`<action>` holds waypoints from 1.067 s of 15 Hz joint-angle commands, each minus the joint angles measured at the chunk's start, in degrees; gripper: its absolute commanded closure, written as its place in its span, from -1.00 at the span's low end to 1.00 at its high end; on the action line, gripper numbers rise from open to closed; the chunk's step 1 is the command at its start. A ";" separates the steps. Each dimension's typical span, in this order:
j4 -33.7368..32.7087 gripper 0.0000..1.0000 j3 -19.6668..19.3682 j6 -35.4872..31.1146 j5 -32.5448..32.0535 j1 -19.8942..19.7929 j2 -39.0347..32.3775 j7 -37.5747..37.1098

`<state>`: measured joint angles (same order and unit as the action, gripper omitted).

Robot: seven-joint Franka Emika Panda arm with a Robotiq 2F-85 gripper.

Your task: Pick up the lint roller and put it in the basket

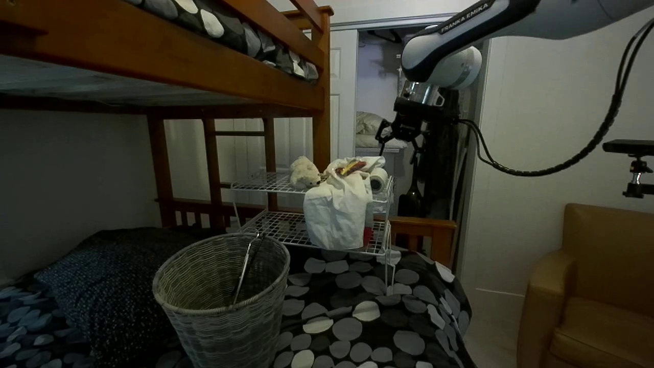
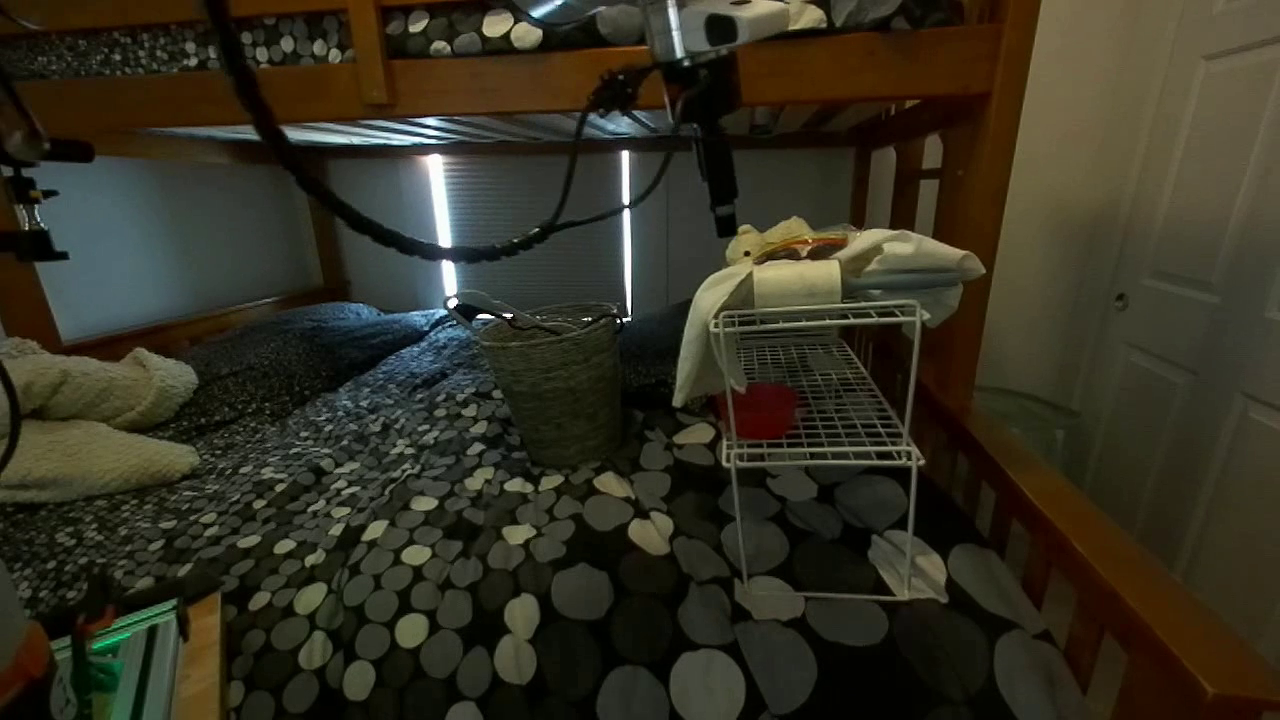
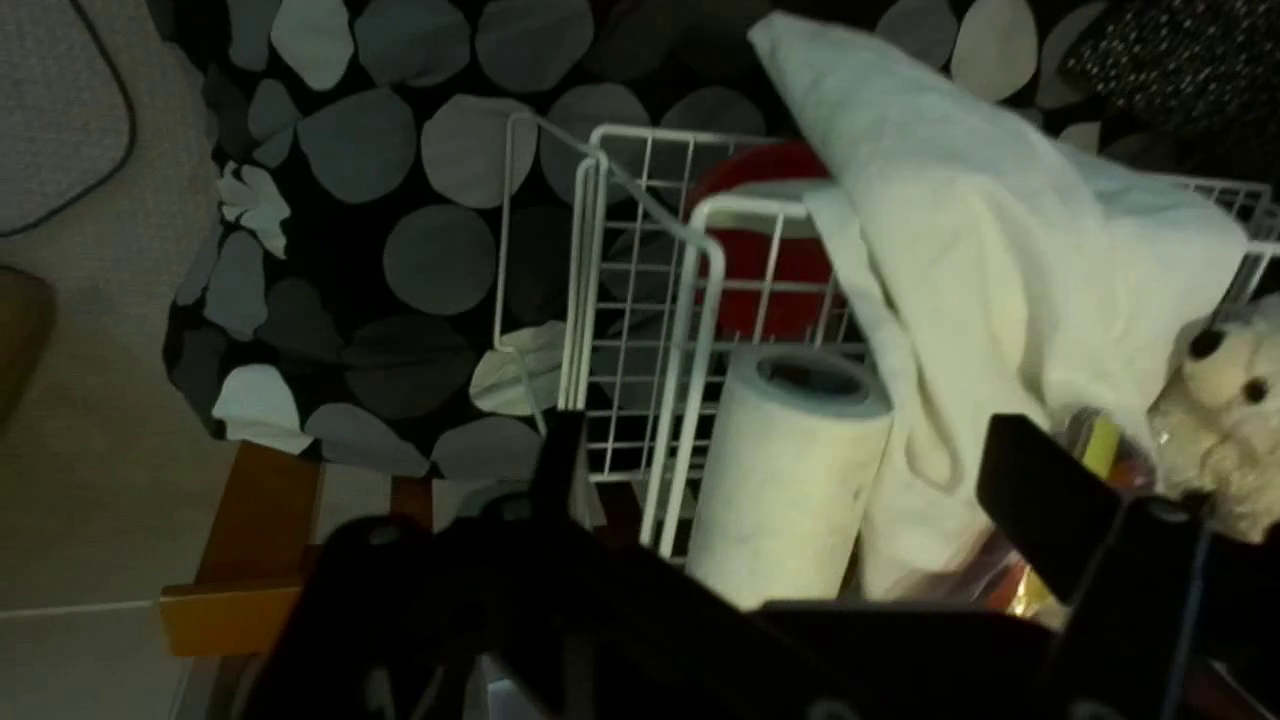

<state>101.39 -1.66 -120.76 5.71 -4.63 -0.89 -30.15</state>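
Framing both exterior views, a wooden bunk bed [image 1: 230, 71] bore a white wire rack [image 2: 822, 463] and a tapering woven basket [image 1: 230, 332], its interior [image 1: 204, 271] exposed in an exterior view. White cloth [image 3: 1000, 230] draped the rack's upper tier. The Robotiq gripper [image 1: 398, 156] hung higher than this tier, its fingers [image 3: 1040, 490] spread wide in the wrist view. A red container [image 3: 800, 262] on the lower tier, distinct in the wrist view, showed as a sliver [image 1: 367, 237] in an exterior view. The white lint roller [image 3: 790, 480] lay on the upper tier, just beside the cloth; the wrist view showed its hollow end, an exterior view its long flank [image 2: 797, 284].
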 commanded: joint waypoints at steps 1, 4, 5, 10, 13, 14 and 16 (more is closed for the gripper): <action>-14.72 -1.00 -3.04 7.48 2.07 -1.51 -10.30 1.04; -11.90 -1.00 -3.64 4.98 1.15 -0.81 -8.71 0.75; -13.13 -1.00 -3.76 5.46 1.26 -0.86 -9.65 0.77; -18.25 -1.00 -3.75 6.66 3.93 -1.66 -14.47 5.86; -23.42 -1.00 -4.61 6.82 3.75 -2.44 -18.23 6.14; -25.35 -1.00 -4.79 6.80 3.49 -2.39 -19.68 5.73; -29.40 -1.00 -5.13 7.04 3.12 -2.25 -23.27 3.88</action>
<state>79.17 -6.21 -115.52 8.52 -6.67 -18.51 -25.33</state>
